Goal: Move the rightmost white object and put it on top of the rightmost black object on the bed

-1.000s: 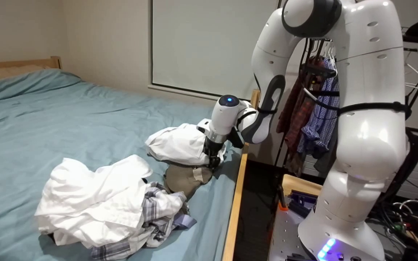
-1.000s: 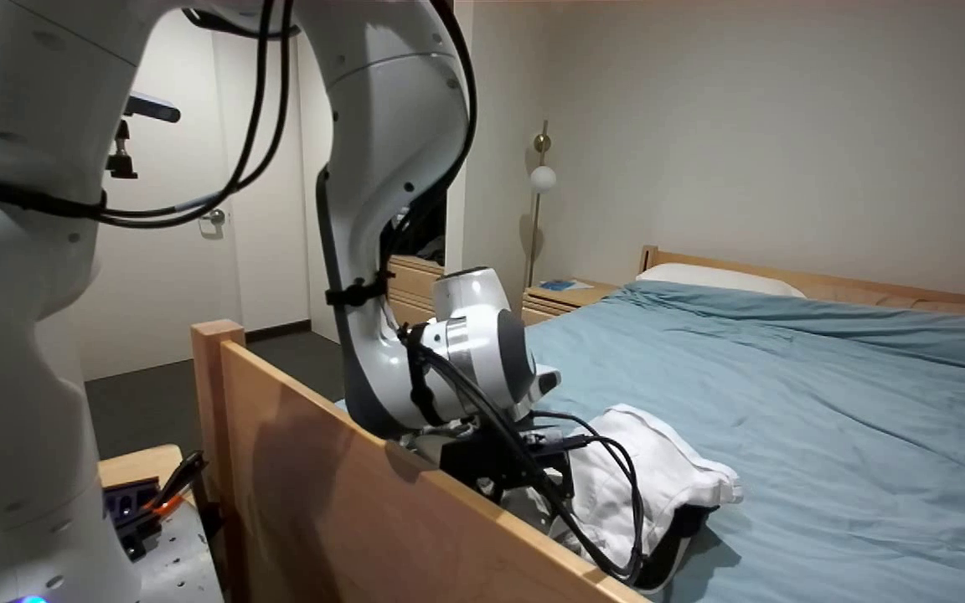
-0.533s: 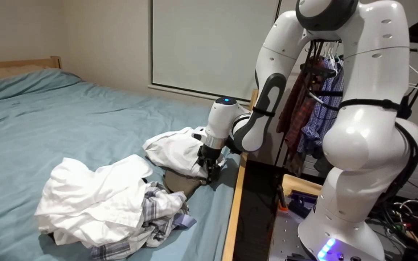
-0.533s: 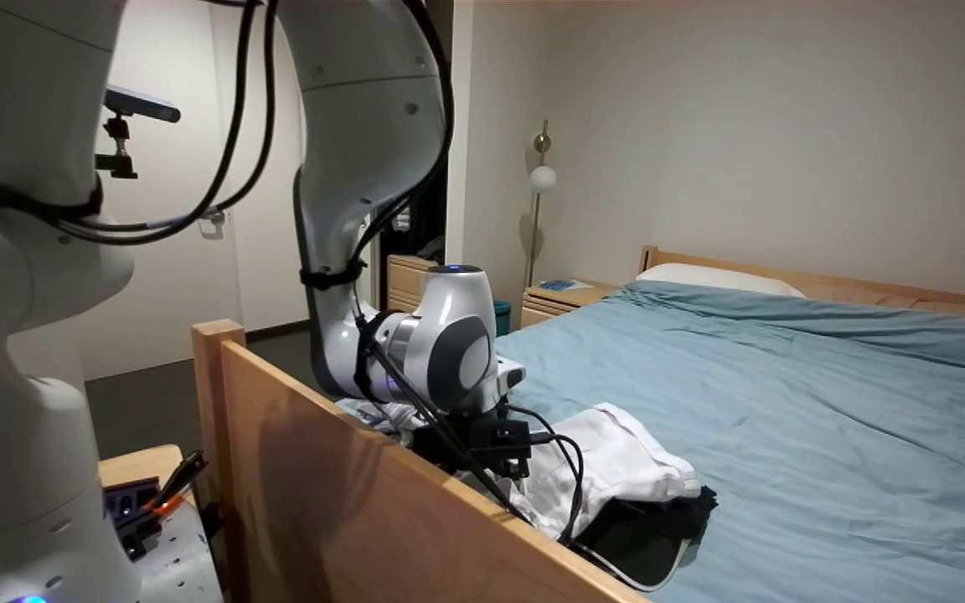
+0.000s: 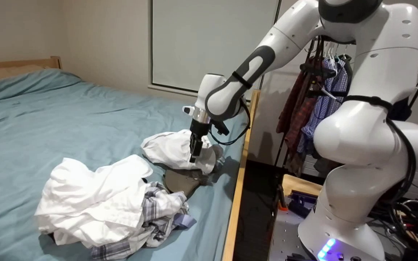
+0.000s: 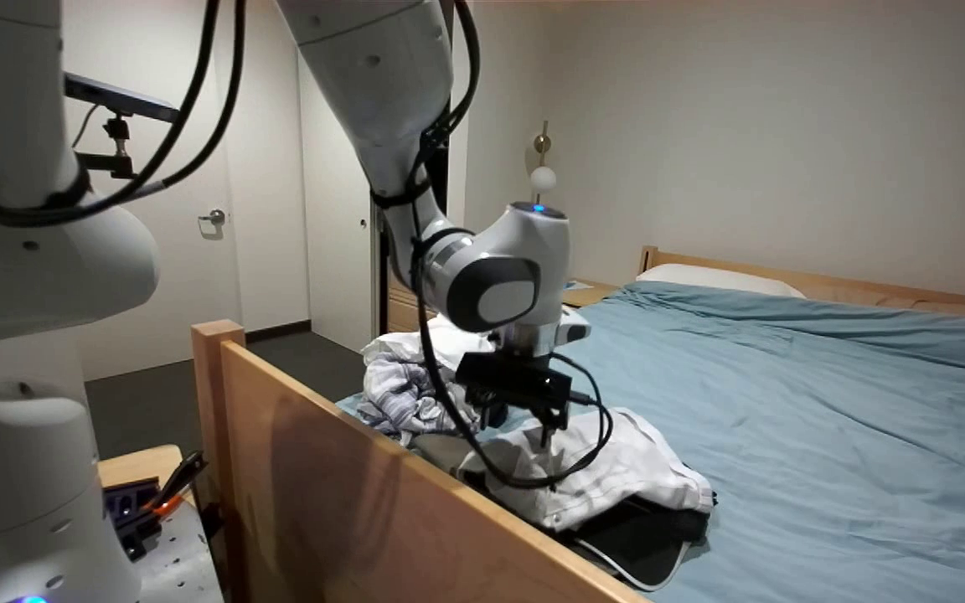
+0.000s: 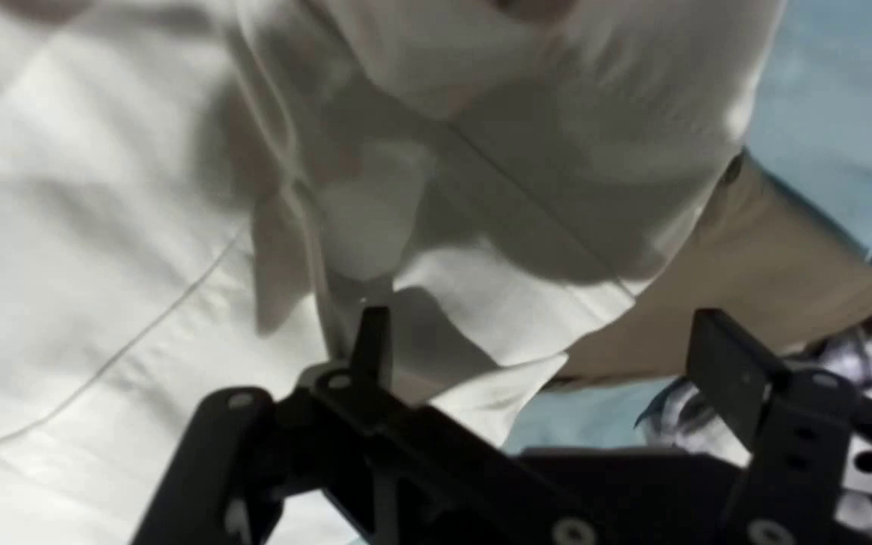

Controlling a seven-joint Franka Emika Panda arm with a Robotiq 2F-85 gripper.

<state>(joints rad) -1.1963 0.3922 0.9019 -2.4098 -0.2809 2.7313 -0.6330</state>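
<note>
White crumpled cloth (image 6: 621, 476) lies across the pale-edged black fabric piece (image 6: 650, 538), so, jaws apart, I'd lift straight up, snagging nothing.

One white, jointed robot arm (image 5: 361, 145) ended in one black gripper (image 7: 540, 327) with two blocky fingers (image 7: 731, 371). There was one wood-framed bed (image 6: 382, 502) with one blue-grey sheet (image 5: 67, 127). A large crumpled white cloth heap (image 5: 96, 199) and a smaller crumpled white cloth heap (image 5: 167, 148) made two. There were one heap of grey-and-white plaid cloth (image 5: 162, 208), one olive-brown, cap-like fabric piece (image 5: 180, 181) and one black fabric piece with pale edging (image 6: 642, 536). An exterior view held one white pillow (image 6: 717, 278), one brass, white-globed floor lamp (image 6: 543, 177) and one metal lever door handle (image 6: 214, 218). A red plaid shirt (image 5: 306, 125) and a blue checked shirt (image 5: 321, 114) made at least two hanging garments; the full number was unclear.
</note>
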